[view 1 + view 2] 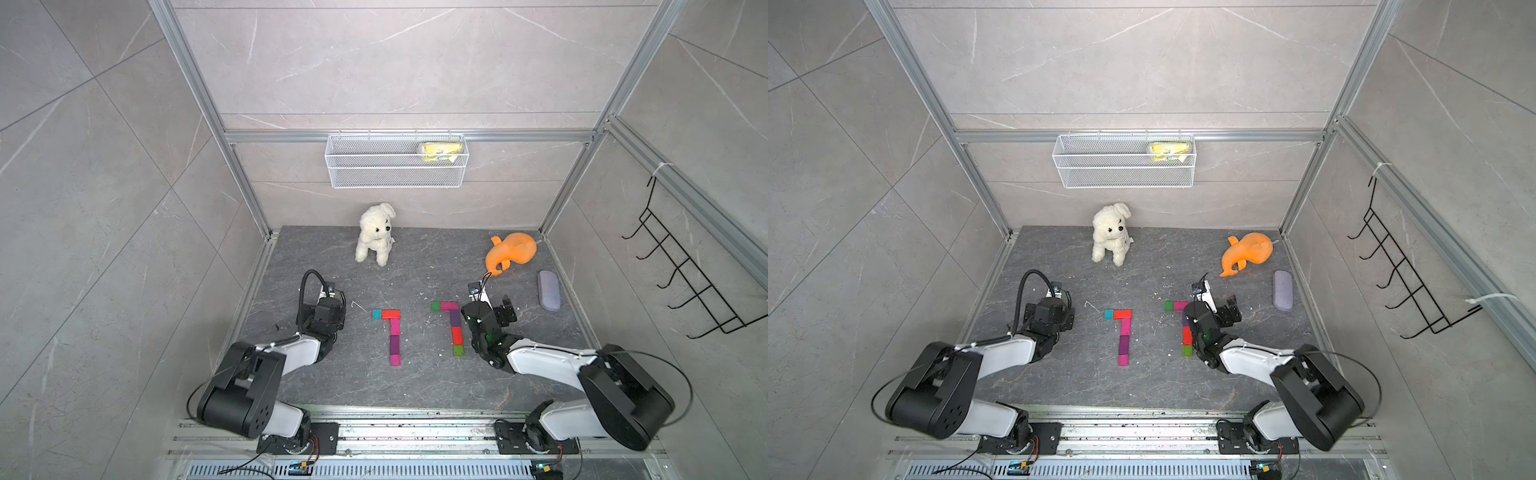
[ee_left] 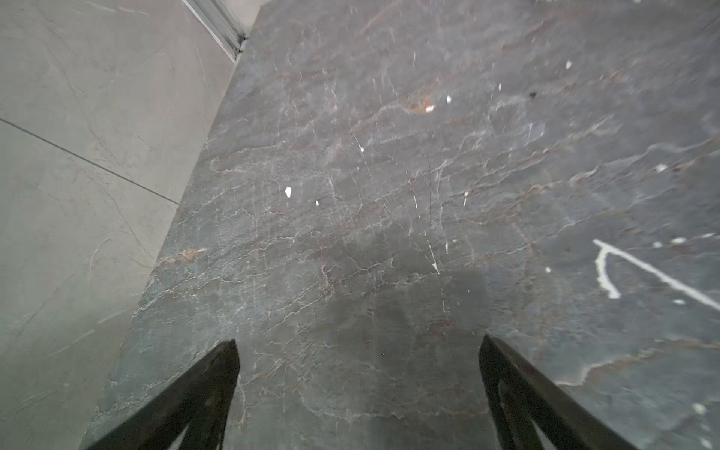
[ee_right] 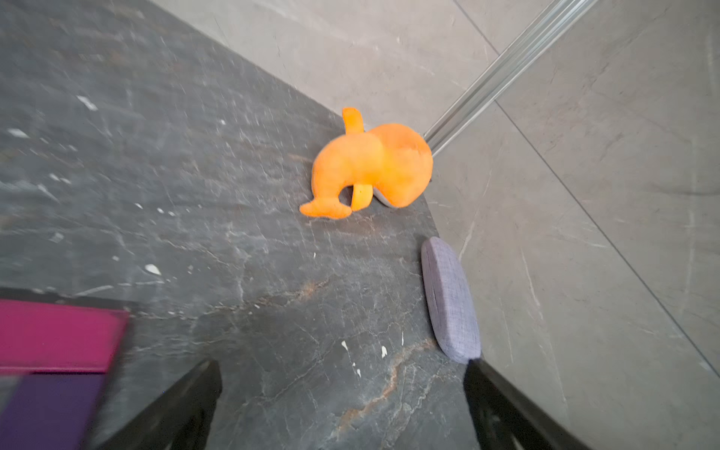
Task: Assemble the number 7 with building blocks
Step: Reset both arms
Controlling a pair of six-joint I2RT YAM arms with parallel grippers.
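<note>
Two flat figures of building blocks lie side by side on the dark table in both top views. The left number 7 (image 1: 394,332) (image 1: 1124,332) has a teal and red top bar and a pink-purple-pink stem. The right number 7 (image 1: 456,328) (image 1: 1187,336) has a green and magenta bar and a purple, red and green stem, partly covered by my right arm. My left gripper (image 2: 358,343) (image 1: 330,316) hangs open over bare table, left of the figures. Just right of the right figure, my right gripper (image 3: 342,364) (image 1: 510,309) is open and empty. Its magenta block (image 3: 58,335) and purple block (image 3: 46,409) show beside one finger.
A white plush dog (image 1: 376,235) sits at the back. An orange plush whale (image 1: 511,251) (image 3: 370,167) and a grey-lilac case (image 1: 548,290) (image 3: 450,300) lie at the back right by the wall. A wire basket (image 1: 395,170) hangs on the back wall and a black hook rack (image 1: 685,274) on the right wall.
</note>
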